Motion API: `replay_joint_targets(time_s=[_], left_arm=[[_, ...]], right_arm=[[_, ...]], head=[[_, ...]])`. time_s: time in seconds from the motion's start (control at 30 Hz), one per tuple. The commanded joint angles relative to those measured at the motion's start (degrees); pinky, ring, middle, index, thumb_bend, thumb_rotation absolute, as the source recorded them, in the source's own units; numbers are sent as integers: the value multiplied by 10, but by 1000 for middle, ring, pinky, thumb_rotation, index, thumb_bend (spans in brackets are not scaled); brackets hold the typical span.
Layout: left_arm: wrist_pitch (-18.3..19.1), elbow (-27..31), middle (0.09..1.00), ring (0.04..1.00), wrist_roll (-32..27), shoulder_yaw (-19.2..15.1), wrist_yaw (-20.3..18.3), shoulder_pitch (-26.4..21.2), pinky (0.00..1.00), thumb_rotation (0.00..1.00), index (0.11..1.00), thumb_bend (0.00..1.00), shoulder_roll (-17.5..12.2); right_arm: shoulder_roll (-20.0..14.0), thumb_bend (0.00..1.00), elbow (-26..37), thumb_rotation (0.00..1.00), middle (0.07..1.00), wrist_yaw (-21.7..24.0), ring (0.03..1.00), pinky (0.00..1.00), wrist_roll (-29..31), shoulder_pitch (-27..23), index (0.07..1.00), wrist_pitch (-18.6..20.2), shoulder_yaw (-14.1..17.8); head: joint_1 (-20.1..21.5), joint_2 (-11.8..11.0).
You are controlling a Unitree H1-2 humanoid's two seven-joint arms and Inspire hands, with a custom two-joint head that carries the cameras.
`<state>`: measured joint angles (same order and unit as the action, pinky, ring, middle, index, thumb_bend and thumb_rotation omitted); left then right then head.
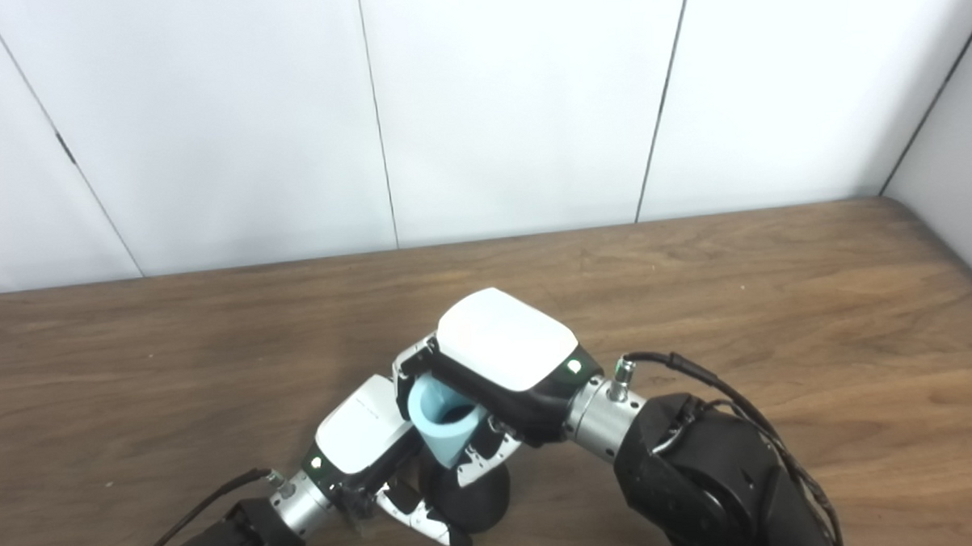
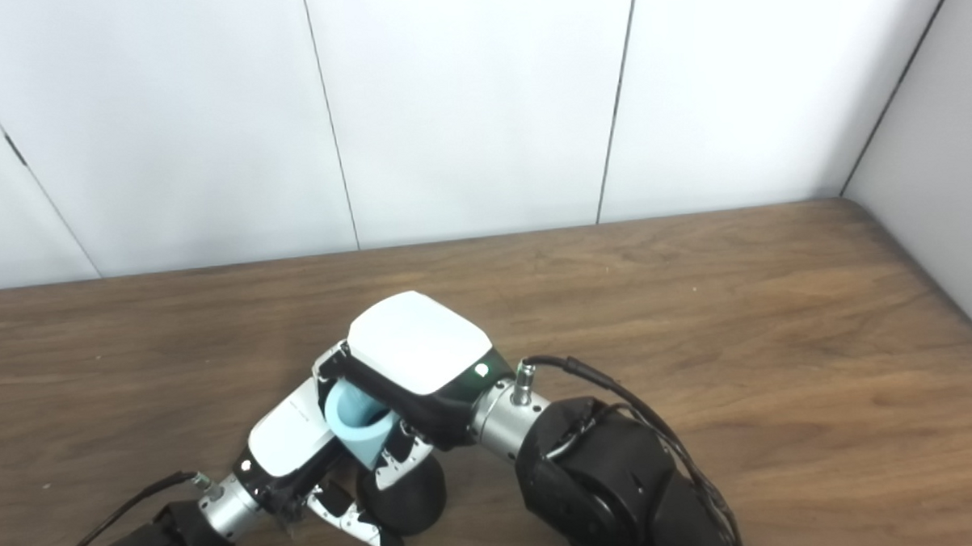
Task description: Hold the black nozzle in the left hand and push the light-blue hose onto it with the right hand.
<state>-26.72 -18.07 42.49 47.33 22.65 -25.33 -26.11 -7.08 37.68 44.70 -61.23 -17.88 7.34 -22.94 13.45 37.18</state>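
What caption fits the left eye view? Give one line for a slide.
Right hand holds the light-blue hose above the black nozzle gripped by the left hand.

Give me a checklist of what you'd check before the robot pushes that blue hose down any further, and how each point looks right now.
1. Right hand shut on the hose: ok, fingers wrap it.
2. Left hand holding the nozzle: ok, its fingers curl around the dark base.
3. Hose above the nozzle: ok, its lower end points down at it.
4. Hose lined up straight: not ok, it looks tilted.
5. Hose already seated on the nozzle: cannot tell, the joint is hidden by fingers.
6. Table around the hands free of obstacles: ok.
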Motion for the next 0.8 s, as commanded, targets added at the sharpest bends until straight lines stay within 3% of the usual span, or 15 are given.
replay_joint_targets(time_s=[0.0,0.13,0.4,0.57,0.67,0.7,0.77], left_arm=[[-2,-33,471,191,-5,39,3,71,139,0,480,525,45],[-2,-34,471,191,-8,40,7,71,140,0,480,525,44],[-2,-36,471,194,-9,40,2,71,141,0,480,525,43],[-2,-39,472,200,-5,39,3,71,147,0,480,525,43],[-2,-42,472,195,-3,39,8,70,144,0,479,525,44],[-2,-43,471,195,-3,39,8,70,144,0,479,525,43],[-2,-43,471,191,-3,41,12,69,141,0,479,525,43]], right_arm=[[-5,512,-12,0,453,29,353,195,0,22,523,6,-3],[-7,513,-13,0,533,29,405,284,-1,35,491,11,1],[-10,513,-15,0,548,-7,442,351,19,56,459,7,16],[-12,513,-18,0,543,-61,401,307,44,70,473,-10,24],[-11,511,-21,0,485,-114,366,267,60,84,534,-30,31],[-10,605,-20,39,491,-131,370,270,56,88,552,-36,34],[-5,915,-15,223,570,-150,443,317,54,97,636,-37,40]], head=[[0,1],[0,1],[1,1],[1,1],[1,1],[0,1],[1,1]])
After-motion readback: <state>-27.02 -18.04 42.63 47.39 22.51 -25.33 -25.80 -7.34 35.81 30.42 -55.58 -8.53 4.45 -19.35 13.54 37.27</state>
